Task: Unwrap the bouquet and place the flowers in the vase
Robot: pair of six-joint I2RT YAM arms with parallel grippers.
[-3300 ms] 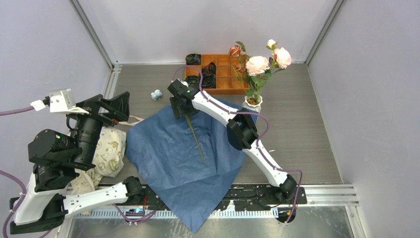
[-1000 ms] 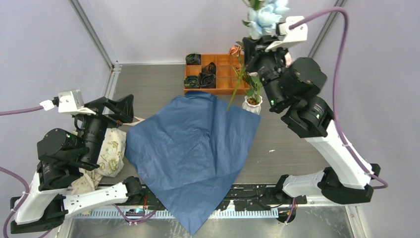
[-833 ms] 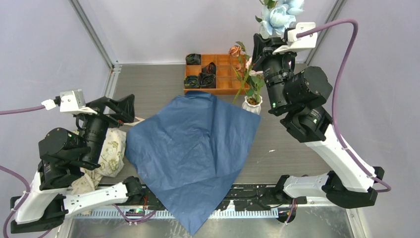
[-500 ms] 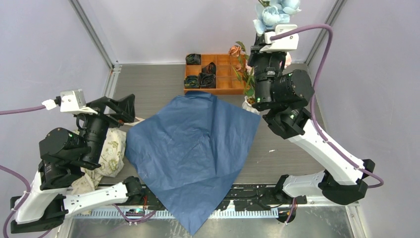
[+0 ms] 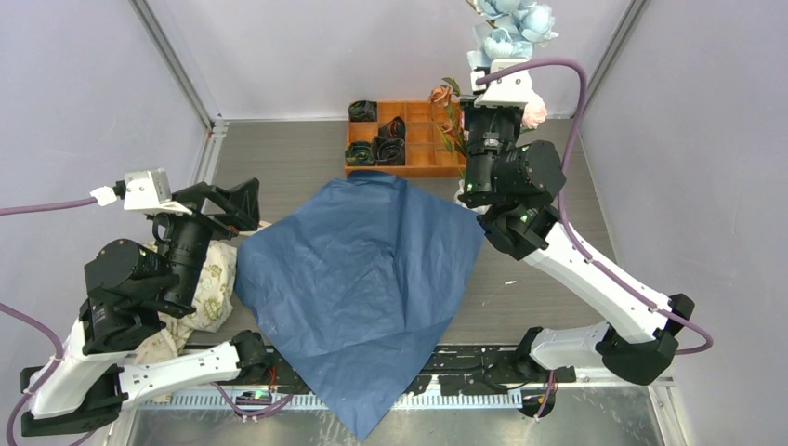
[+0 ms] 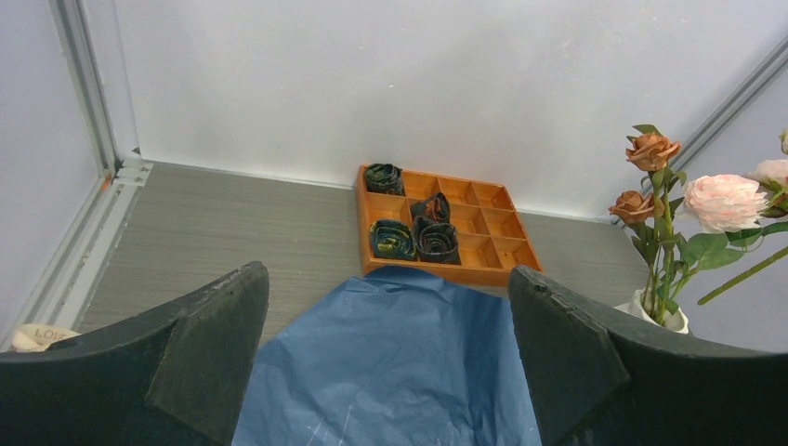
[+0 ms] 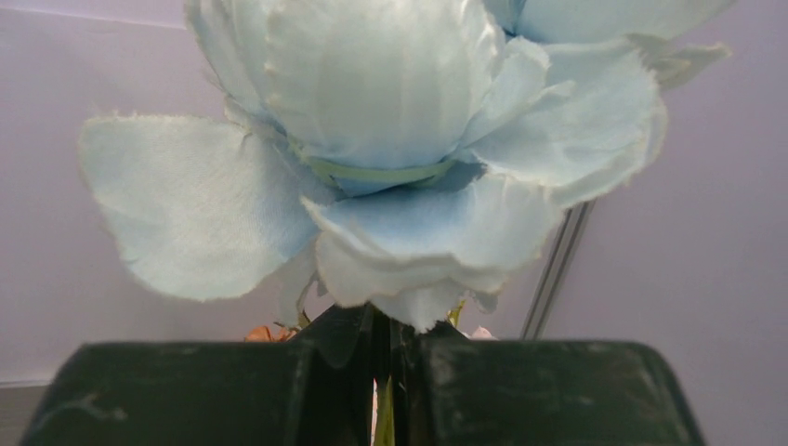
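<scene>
Grey plank table (image 6: pixel 214 232) and a white wall fill your left wrist view. Your left hand (image 6: pixel 383 307) hangs with its fingers wide apart, holding nothing, by the left side of the blue paper (image 6: pixel 390 381), which lies spread flat. Beyond the paper sits the orange tray (image 6: pixel 483 237). At the far right stands the vase (image 6: pixel 662 318), already carrying pink and orange flowers (image 6: pixel 725 200). A bare green stem (image 6: pixel 743 274) slants in from the right edge, its lower tip just beside the rim. It is probably the one you are carrying. In the bottom left corner a cream bag (image 6: pixel 32 334) shows letters starting "LO", and the rest is cut off. No other writing is readable.

From above, your right hand (image 5: pixel 502 63) is raised at the far right of the table, with the blue flower (image 5: pixel 509 28) topping it. That arm hides almost all of the vase, so the vase lies below the hand. The right arm is much the nearer one. The left is well apart, across the paper.

On the right wrist view, the fingers are pressed together on the stem just beneath the bloom, and the stem stands upright between them. The vase is out of sight here, so you will likely need the other views to steer the stem tip down into its mouth.
</scene>
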